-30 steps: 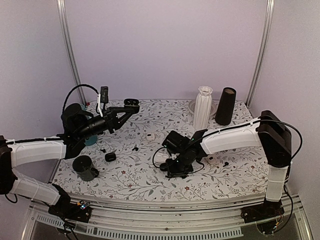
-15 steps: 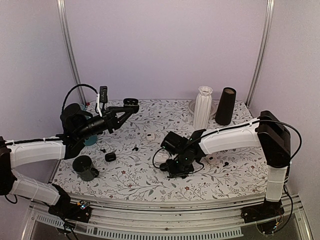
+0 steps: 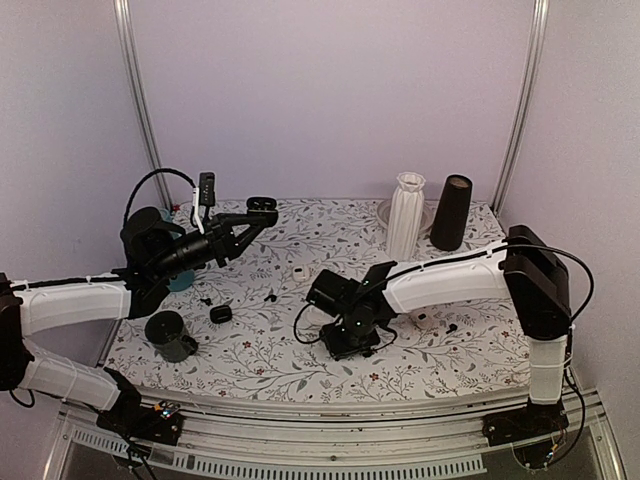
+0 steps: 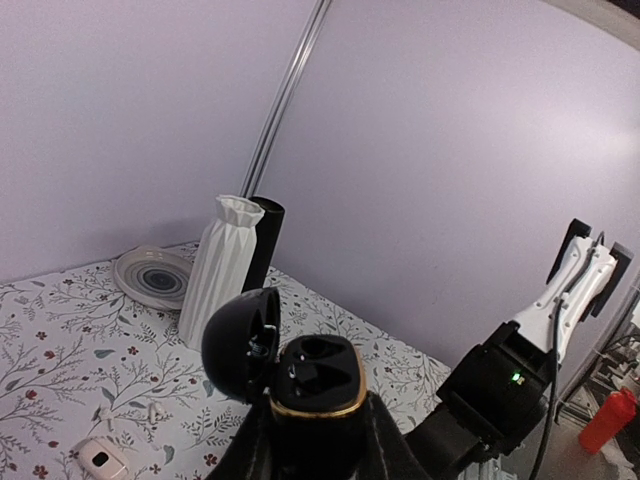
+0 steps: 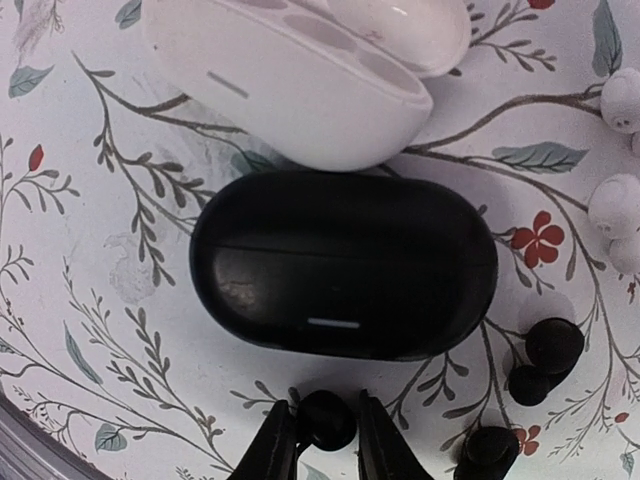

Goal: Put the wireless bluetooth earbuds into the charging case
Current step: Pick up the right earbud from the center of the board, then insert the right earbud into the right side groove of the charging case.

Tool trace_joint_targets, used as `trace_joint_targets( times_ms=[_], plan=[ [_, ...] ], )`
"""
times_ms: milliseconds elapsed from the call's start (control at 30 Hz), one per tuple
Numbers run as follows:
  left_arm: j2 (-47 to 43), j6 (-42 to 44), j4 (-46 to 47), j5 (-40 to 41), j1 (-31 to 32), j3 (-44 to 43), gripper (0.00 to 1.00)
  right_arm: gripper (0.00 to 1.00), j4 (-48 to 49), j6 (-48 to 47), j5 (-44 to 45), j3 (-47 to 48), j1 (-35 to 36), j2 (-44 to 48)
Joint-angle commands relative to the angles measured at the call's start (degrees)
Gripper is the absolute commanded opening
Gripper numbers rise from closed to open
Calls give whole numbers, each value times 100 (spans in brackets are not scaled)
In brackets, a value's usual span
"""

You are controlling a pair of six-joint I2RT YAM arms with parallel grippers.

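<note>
Floral tabletop [image 3: 300, 235], left end effector [image 4: 318, 432] clasping open case [image 4: 315, 385] (aloft), right end effector [image 5: 325, 442] closing around earbud [image 5: 325, 417].

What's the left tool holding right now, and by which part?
An open black charging case, gripped across its lower body, below the gold rim.

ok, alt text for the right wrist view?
Gripper closes in around a black bud on the floral table, right beside a closed black case. A white case lies beyond it, loose buds at right.
</note>
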State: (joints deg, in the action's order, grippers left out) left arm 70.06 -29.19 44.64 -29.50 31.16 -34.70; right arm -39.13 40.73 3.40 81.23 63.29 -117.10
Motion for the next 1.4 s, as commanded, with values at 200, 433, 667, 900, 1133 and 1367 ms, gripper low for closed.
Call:
trace_joint_targets(
  times_ms=[200,433,667,900,1133,1367],
  plan=[
    [-89,-87,88,5,-72,24,0,20,-259,-223,306,136,131,-161],
    [-41,-113,91,-22,-75,31,0,13,-101,-297,406,92,129,-76],
    [56,-43,1,-73,-75,86,0,9,169,-403,942,-203,127,464],
    [462,-3,-36,-393,-77,-9,0,6,427,-802,1768,-415,131,1204],
    [773,66,5,-656,-67,-90,0,7,855,-1627,2283,-523,125,1903],
    [1020,367,-458,-980,80,-300,0,7,1083,-2331,2707,-367,129,2413]
  ],
)
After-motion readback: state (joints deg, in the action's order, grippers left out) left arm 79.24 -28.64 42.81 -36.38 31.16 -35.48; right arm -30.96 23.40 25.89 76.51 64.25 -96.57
